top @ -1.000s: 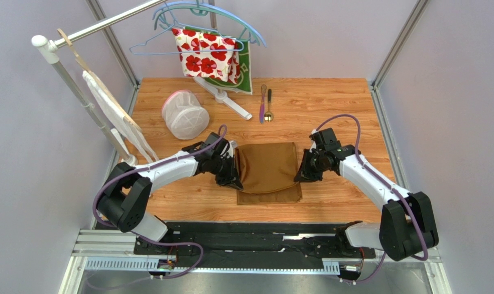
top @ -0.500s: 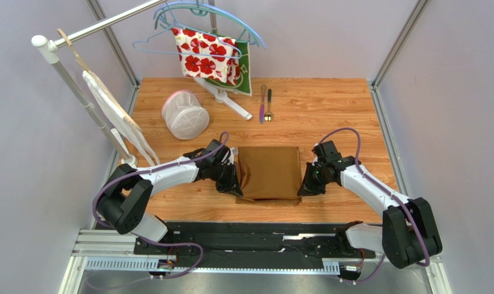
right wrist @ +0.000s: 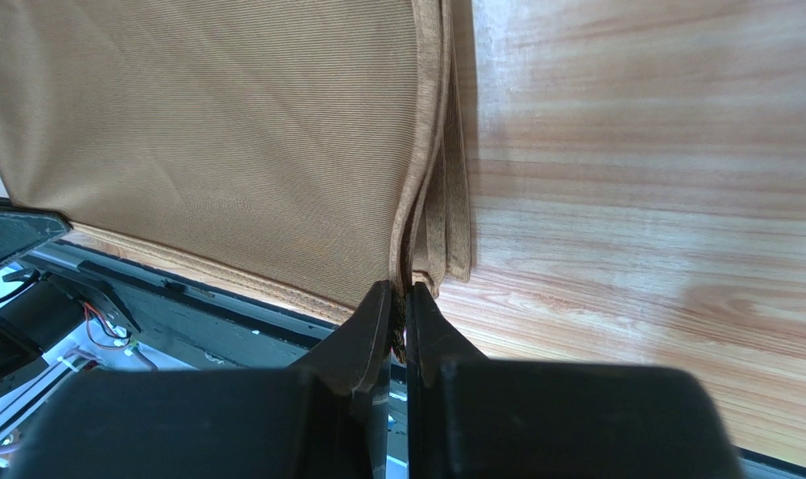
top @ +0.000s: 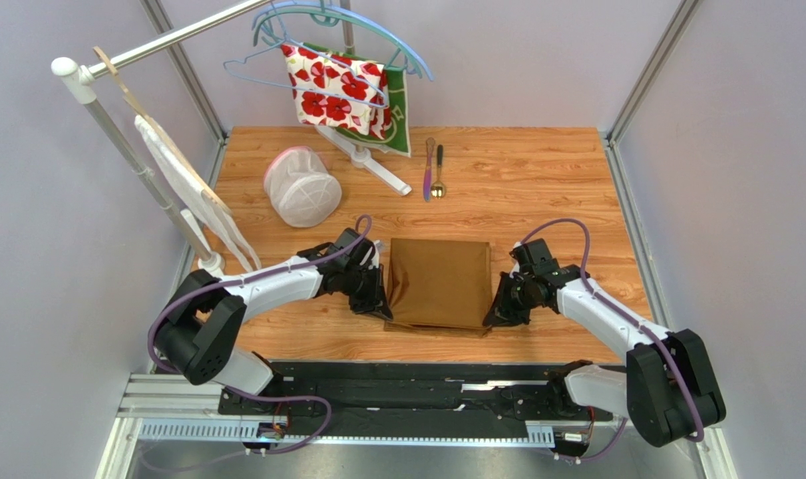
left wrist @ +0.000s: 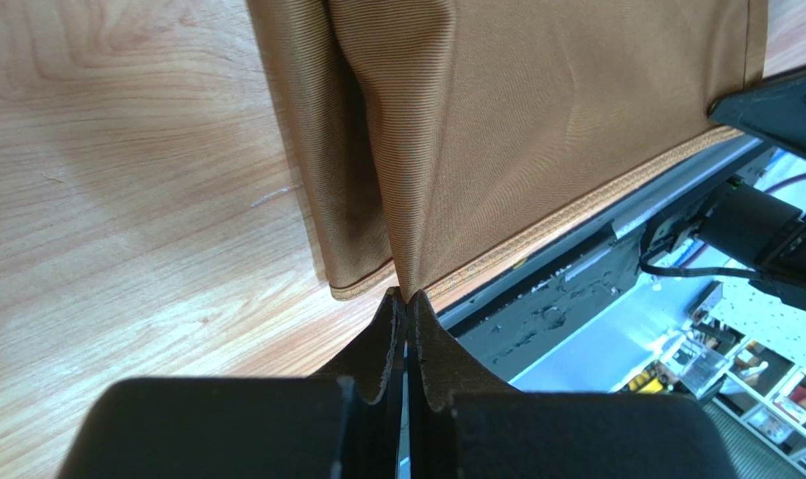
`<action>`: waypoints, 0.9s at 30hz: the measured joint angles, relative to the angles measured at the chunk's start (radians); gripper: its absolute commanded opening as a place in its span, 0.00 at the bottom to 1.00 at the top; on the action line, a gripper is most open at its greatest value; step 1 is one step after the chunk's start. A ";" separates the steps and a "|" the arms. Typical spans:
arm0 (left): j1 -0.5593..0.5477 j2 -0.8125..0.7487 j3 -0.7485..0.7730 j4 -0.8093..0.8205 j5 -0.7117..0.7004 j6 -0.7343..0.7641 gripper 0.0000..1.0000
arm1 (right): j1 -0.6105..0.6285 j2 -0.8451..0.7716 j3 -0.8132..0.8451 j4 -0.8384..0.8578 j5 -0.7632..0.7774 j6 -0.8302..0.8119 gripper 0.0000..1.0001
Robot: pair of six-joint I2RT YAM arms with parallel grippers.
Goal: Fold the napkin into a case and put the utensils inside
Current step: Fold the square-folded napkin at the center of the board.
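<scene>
Fingers of the left gripper (left wrist: 407, 299) are clenched on the near-left corner of the napkin (top: 439, 284); the right gripper (right wrist: 399, 291) pinches its near-right corner. Napkin lies folded on the table (top: 567, 180) between the arms, with the utensils (top: 433, 170) well apart at the far side.

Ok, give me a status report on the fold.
Left claw shut on napkin, near left corner. Right claw shut on near right corner. Knife and spoon lie beyond it, untouched. Nothing in the way.
</scene>
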 measured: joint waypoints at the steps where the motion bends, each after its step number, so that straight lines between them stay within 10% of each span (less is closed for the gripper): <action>1: 0.000 0.004 0.000 0.000 -0.003 0.001 0.00 | 0.004 0.000 -0.009 0.005 -0.003 0.006 0.00; 23: -0.002 0.038 -0.052 0.022 -0.036 0.006 0.00 | 0.032 0.057 -0.058 0.104 -0.025 0.045 0.00; 27: -0.002 0.040 -0.070 0.032 -0.039 0.006 0.08 | 0.032 0.081 -0.064 0.126 -0.045 0.045 0.21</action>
